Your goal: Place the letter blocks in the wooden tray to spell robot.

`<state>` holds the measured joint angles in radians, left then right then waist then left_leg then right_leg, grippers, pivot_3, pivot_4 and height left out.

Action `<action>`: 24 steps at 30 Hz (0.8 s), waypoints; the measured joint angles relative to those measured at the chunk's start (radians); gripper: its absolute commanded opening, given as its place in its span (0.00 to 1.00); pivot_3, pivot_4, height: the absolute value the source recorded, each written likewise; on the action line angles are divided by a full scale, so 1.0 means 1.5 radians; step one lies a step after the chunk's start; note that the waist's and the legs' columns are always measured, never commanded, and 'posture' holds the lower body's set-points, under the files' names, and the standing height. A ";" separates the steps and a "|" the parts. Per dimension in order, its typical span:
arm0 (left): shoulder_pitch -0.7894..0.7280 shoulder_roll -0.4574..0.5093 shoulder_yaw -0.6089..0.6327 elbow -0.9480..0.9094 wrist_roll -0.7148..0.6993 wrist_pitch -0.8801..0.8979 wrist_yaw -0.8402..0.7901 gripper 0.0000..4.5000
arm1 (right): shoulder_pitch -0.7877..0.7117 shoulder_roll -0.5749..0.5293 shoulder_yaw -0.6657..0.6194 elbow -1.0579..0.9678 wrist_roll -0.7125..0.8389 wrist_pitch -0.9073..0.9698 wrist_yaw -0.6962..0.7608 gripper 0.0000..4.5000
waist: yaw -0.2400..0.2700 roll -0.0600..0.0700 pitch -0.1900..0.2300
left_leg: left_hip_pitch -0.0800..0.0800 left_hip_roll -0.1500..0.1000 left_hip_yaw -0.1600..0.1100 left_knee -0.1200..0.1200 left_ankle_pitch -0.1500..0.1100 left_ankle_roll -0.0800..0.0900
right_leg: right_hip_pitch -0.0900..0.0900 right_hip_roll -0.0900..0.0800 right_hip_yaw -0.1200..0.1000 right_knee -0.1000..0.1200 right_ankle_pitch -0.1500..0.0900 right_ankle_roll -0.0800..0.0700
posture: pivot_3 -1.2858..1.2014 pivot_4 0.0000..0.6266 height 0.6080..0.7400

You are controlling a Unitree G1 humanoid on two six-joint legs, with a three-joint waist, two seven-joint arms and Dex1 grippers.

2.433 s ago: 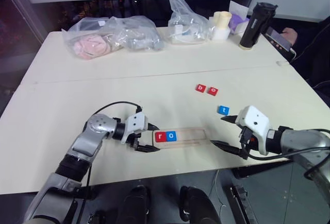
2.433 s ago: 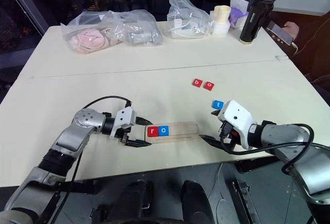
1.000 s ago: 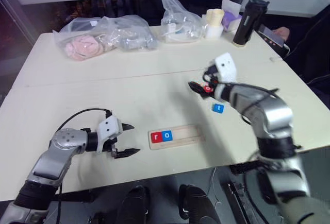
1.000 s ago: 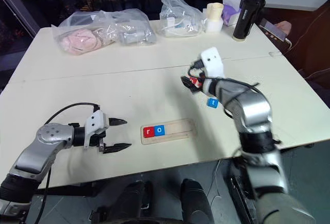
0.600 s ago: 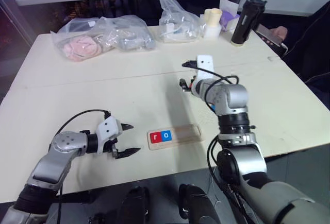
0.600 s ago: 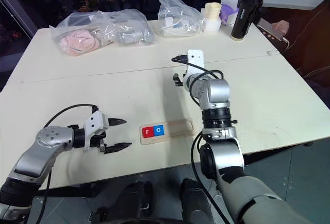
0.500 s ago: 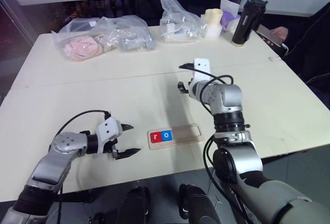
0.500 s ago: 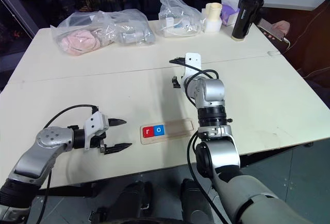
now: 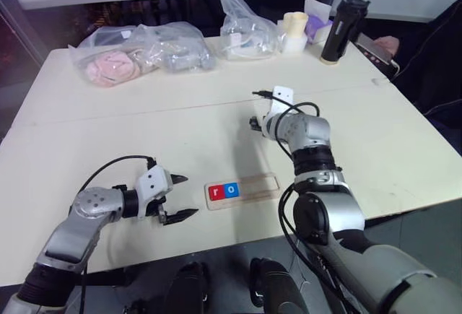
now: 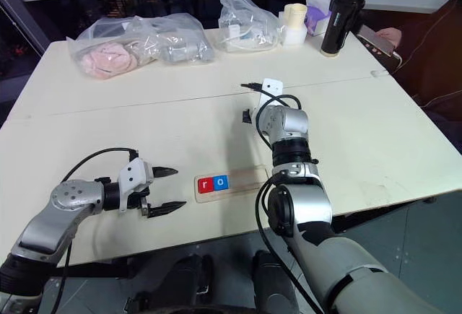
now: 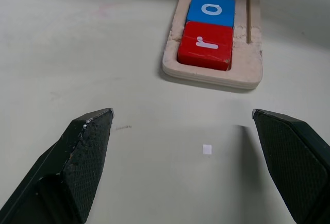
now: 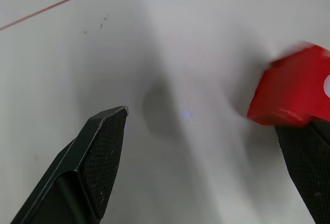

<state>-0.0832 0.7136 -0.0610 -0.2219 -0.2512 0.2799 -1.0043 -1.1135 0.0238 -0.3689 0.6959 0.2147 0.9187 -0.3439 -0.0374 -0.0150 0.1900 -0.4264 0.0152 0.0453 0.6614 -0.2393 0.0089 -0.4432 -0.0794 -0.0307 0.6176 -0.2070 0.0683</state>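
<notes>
Running lengthwise along the near edge of the counter (image 9: 108, 105), the wooden tray (image 9: 260, 184) is seen with its long axis parallel to that edge, roughly midway between the near corners. Two of the letter blocks are seated at its left end — the red r block (image 11: 206, 45) outermost, the blue o block (image 11: 210, 10) touching it on the inner side — and the rest of the groove is bare.

The right tool (image 12: 206, 147) is reached well past the tray toward the middle of the counter, its black fingers (image 12: 98, 147) spread wide with nothing gripped. In the right wrist view a red block (image 12: 291, 87) lies on the bare counter just inside one finger, off-centre in the gap rather than midway; its letter cannot be read. This is the relation on which the next move is judged to turn: the gap would have to be shifted sideways toward that block before it is closed. The other loose blocks are hidden behind the right arm in the head views.

The left tool (image 9: 180, 197) is held low near the near edge, to the left of the tray's filled end and apart from it, fingers wide and empty, pointed along the tray's long axis. It is the nearer tool to the tray — the right one is nearer the loose block. With two of five letters set, the b is judged to be the one due next.
</notes>
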 measured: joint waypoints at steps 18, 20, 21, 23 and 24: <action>0.000 -0.012 -0.008 -0.011 0.001 0.012 0.008 0.99 | 0.013 -0.030 0.125 -0.061 -0.043 -0.019 0.082 1.00 | -0.006 0.001 0.000 | 0.000 0.000 0.000 -0.001 0.000 0.000 | 0.000 0.000 0.000 0.000 0.000 0.000 | 0.52 0.24 1.00; 0.000 -0.013 -0.018 -0.011 0.001 0.012 0.008 0.99 | 0.016 -0.028 0.136 -0.085 -0.043 -0.008 0.095 1.00 | -0.005 0.001 0.000 | 0.000 0.000 0.000 -0.001 0.000 0.000 | 0.000 0.000 0.000 0.000 0.000 0.000 | 0.52 0.24 1.00; -0.001 -0.014 -0.023 -0.011 0.001 0.012 0.008 0.99 | 0.018 -0.026 0.138 -0.094 -0.042 -0.002 0.099 1.00 | -0.005 0.001 0.000 | 0.000 0.000 0.000 -0.001 0.000 0.000 | 0.000 0.000 0.000 0.000 0.000 0.000 | 0.52 0.24 1.00; -0.001 -0.018 -0.026 -0.011 0.001 0.012 0.009 0.99 | 0.020 -0.022 0.138 -0.100 -0.041 0.009 0.104 1.00 | -0.005 0.001 0.000 | 0.000 0.000 0.000 -0.001 0.000 0.000 | 0.000 0.000 0.000 0.000 0.000 0.000 | 0.52 0.24 1.00; -0.002 -0.018 -0.028 -0.011 0.001 0.012 0.009 0.99 | 0.020 -0.019 0.138 -0.101 -0.040 0.014 0.106 1.00 | -0.005 0.001 0.000 | 0.000 0.000 0.000 -0.001 0.000 0.000 | 0.000 0.000 0.000 0.000 0.000 0.000 | 0.52 0.24 1.00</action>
<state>-0.0866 0.6864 -0.1024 -0.2386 -0.2491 0.2981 -0.9909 -1.0839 -0.0043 -0.1626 0.5441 0.1548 0.9399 -0.1845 -0.0446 -0.0141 0.1905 -0.4265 0.0155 0.0450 0.6600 -0.2393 0.0089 -0.4439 -0.0791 -0.0307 0.6169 -0.2071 0.0685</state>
